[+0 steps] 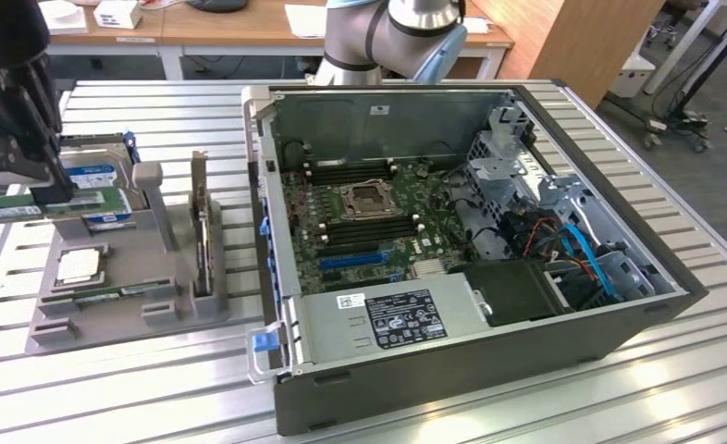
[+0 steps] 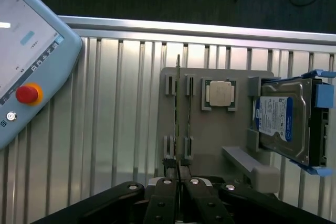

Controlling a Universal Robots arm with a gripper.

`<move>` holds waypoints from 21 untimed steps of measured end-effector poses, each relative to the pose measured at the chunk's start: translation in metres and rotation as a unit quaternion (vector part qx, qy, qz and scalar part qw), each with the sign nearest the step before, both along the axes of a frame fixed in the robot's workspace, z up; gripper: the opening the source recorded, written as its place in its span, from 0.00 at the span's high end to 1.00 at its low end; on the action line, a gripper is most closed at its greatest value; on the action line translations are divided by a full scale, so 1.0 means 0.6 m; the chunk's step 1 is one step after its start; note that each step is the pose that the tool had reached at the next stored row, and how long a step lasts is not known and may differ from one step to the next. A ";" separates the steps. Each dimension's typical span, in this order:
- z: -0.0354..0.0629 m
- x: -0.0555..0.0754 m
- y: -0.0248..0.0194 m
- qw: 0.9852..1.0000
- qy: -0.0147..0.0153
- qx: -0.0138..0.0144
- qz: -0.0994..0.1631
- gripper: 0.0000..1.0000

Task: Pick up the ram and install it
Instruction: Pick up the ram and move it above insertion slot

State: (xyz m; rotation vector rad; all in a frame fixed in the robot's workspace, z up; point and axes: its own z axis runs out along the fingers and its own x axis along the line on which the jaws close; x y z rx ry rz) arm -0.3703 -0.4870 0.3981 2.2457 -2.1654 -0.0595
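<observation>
Ram (image 2: 178, 108) stick clenched edge-on between the jaws of the gripper (image 2: 178, 167), its thin green board running straight out ahead of the fingertips. In the exterior view the same ram (image 1: 4, 211) shows as a long green strip lying level under the dark gripper (image 1: 45, 192), lifted clear of the grey fixture (image 1: 104, 314). The gripper points down at the slatted metal table (image 2: 115, 129), with the wrist stacked above it. The arm (image 1: 395, 37) rises at the far side of the open computer case (image 1: 462, 370).

Below the jaws, the fixture (image 2: 220, 145) carries a second thin stick (image 2: 189, 114) on edge in a slot just beside the held one. A square processor (image 2: 219, 94) sits in its own recess, further to that side. Beyond the processor, well apart from the jaws, a silver hard drive (image 2: 281, 119) with a blue-white label stands in blue rails. An expansion card (image 1: 200, 222) stands upright on the fixture, between the jaws and the case. Inside the case the motherboard (image 1: 363, 213) lies exposed. A teach pendant (image 2: 26, 66) with a red stop button rests on the table, off to the other side of the jaws.
</observation>
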 end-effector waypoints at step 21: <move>0.076 0.000 0.0000 1.000 0.000 0.000 0.000 0.88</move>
